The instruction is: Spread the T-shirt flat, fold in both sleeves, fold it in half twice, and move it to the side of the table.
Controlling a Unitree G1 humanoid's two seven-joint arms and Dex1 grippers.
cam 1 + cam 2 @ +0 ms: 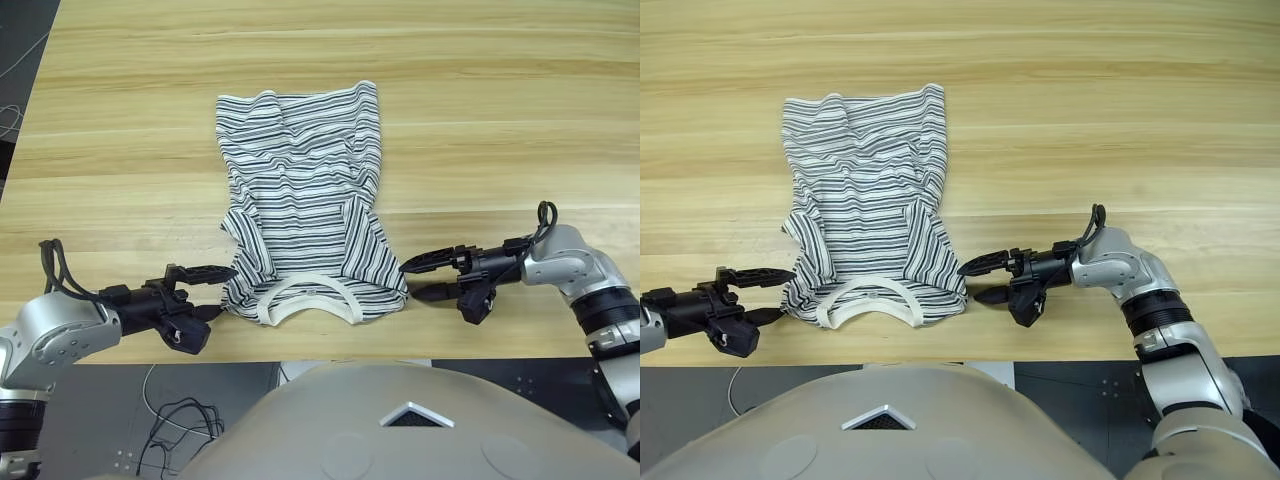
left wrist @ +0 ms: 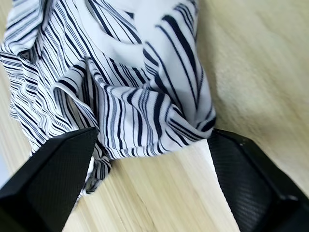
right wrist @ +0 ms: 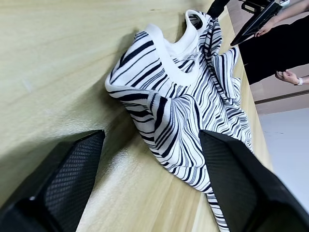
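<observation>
T-shirt (image 1: 300, 190) on table (image 1: 500, 120) (sleeves folded)

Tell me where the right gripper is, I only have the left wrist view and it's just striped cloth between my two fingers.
Observer: The right gripper is open, pointing at the T-shirt's near corner on the robot's right side.
Operator: Are the sleeves in?
Observer: Yes, the left sleeve and the right sleeve both lie folded over the body.
Operator: Which end is nearest the robot?
Observer: The white collar, close to the near edge of the table.
</observation>
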